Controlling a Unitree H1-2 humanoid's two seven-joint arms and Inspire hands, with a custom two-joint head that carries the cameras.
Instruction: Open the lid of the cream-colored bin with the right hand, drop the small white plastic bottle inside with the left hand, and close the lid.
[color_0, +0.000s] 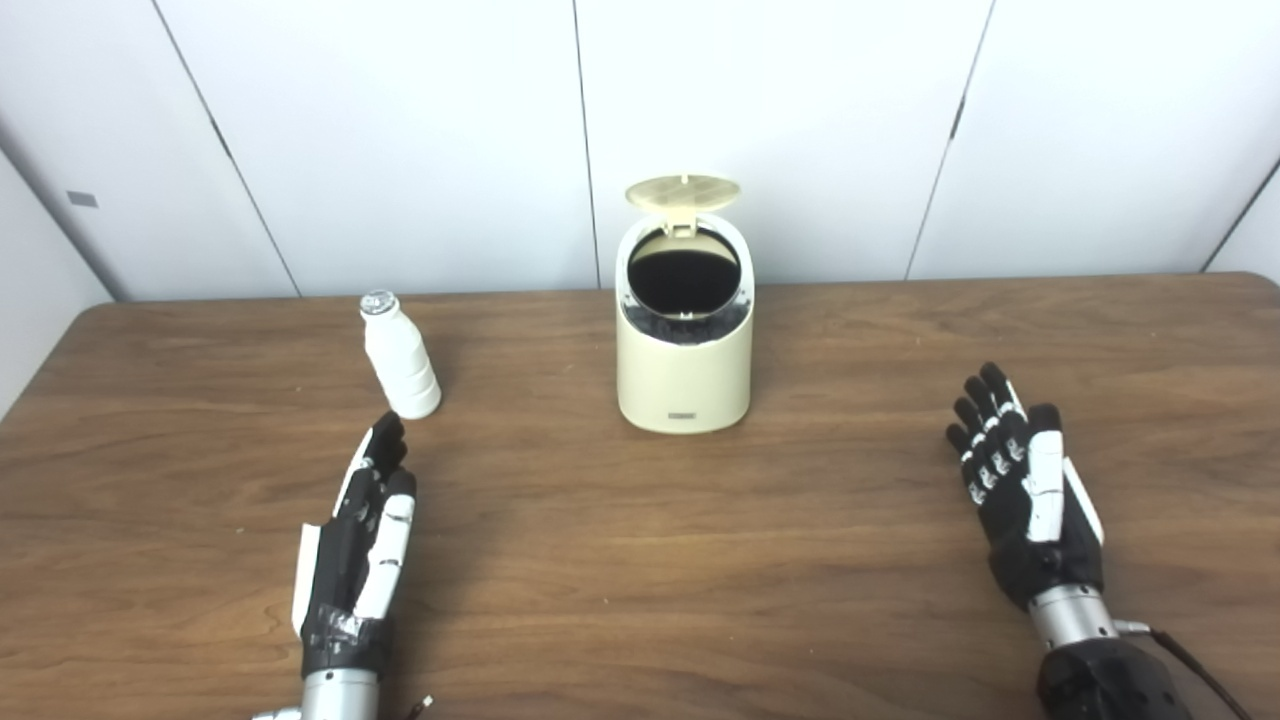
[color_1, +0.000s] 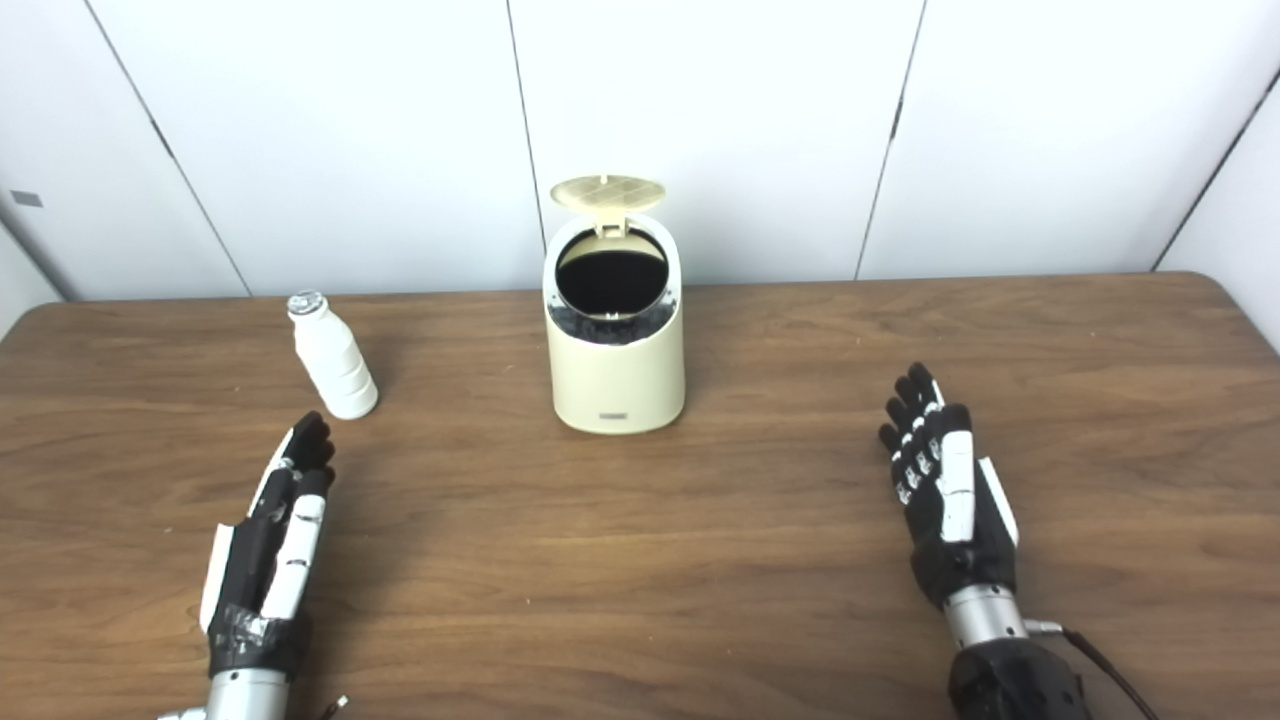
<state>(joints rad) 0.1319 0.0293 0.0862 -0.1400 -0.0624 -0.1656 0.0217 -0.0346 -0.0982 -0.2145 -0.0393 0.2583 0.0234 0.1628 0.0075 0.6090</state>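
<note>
Left hand lies low over the wooden table, at the near left, with its fingers stretched forward and held close together, empty. Its fingertips point toward the small white plastic bottle and stop just short of the bottle's base; hand and bottle are near each other but apart.

Right hand sits at the near right of the table, well apart from the bin, with palm side turned inward, fingers extended and slightly spread, and thumb alongside. It holds nothing. A dark cable runs from its wrist toward the lower right corner.

Bottle position: upright on the table, left of centre, leaning a little in the picture because of the viewing angle. Its silver cap is on. It stands to the left of the bin, well apart from it.

Bin position: the cream-colored bin stands upright at the middle of the table, toward the far edge. Its lid is raised on the rear hinge and stands above the opening, underside facing forward. The round opening is exposed and dark inside. A small label sits low on the front wall.

Behind the table stands a white panelled wall
</note>
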